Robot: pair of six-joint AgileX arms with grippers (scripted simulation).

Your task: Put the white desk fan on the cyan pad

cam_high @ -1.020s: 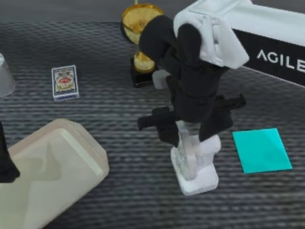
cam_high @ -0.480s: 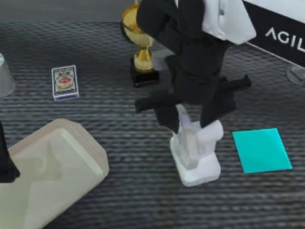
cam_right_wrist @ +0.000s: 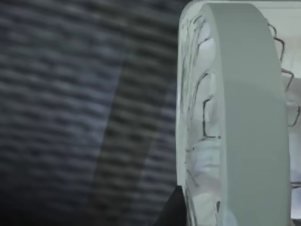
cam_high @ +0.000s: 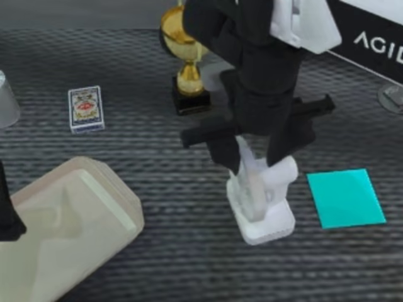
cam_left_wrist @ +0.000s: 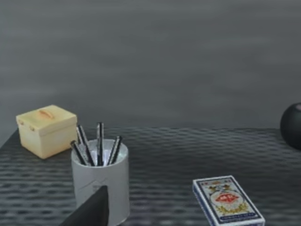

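The white desk fan stands upright right of the table's middle, its square base just left of the cyan pad. My right gripper comes down from above and is shut on the fan's round grille head, one black finger on each side. In the right wrist view the grille rim fills the right part of the picture, with a dark fingertip against it. The pad lies flat and bare. My left arm is parked at the left edge, its gripper open; one finger shows in the left wrist view.
A large cream jug lies at the front left. A gold trophy stands behind the fan. The playing card box and a pen cup sit at the far left, with a yellow lidded box beyond.
The right gripper has carried the fan a little to the right, toward the cyan pad. The left arm has not moved.
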